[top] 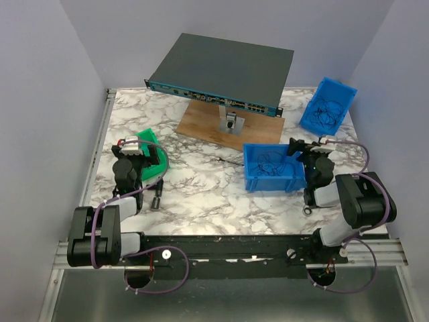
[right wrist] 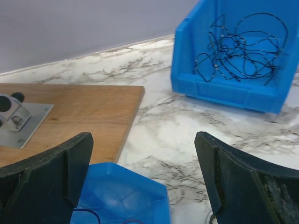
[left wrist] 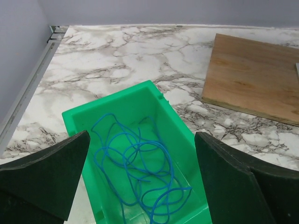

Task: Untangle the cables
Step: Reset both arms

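We see both claws spread apart, empty: left gripper [left wrist: 142,139] over a green bin [left wrist: 178,133] of blue cord [left wrist: 135,161], right gripper [right wrist: 144,139] over the near blue bin [right wrist: 133,193]. The cables [right wrist: 243,51] lie tangled in the far blue bin [right wrist: 224,91].

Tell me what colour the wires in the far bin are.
Black; the wires show best in the right wrist view.

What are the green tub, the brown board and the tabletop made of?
Green tub: probably moulded plastic, smooth and slightly glossy, one even colour. Brown board: looks like wood, likely plywood, matte with fine grain. Tabletop: white with grey marble veining; real stone or printed laminate, I cannot tell.
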Controlling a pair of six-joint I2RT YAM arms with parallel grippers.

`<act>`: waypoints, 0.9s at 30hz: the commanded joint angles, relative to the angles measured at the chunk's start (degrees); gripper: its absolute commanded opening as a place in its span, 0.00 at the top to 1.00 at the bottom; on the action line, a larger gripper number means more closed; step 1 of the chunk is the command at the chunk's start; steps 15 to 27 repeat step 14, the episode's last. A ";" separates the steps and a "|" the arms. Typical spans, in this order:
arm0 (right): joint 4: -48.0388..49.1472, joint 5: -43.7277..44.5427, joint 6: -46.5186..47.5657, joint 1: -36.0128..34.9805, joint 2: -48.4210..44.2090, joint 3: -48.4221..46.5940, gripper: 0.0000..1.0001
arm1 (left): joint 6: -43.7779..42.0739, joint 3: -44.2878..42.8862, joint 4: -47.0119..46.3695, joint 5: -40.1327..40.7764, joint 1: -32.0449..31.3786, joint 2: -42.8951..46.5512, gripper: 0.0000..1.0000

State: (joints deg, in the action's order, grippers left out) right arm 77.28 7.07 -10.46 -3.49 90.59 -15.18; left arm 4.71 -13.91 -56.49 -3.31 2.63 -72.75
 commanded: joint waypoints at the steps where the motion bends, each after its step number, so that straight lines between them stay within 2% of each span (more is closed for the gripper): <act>1: -0.10 6.21 4.09 -2.13 2.61 2.19 0.00 | -0.96 0.23 -4.40 -1.57 -0.01 -0.02 0.01; 3: -2.37 7.00 3.72 -2.14 1.88 1.87 0.00 | -0.95 0.33 -4.78 -1.52 0.00 -0.04 0.01; 5: 1.33 7.33 3.70 -2.15 3.18 2.37 0.00 | -1.01 0.38 -5.57 -1.36 -0.08 -0.36 0.01; 7: -1.04 7.02 3.81 -2.14 2.30 2.09 0.00 | -1.26 0.04 -4.35 -1.26 -0.35 -0.16 0.01; 27: -0.01 8.50 3.18 -2.14 2.77 2.08 0.00 | -1.62 -0.06 -4.45 -0.45 -0.92 -0.37 0.01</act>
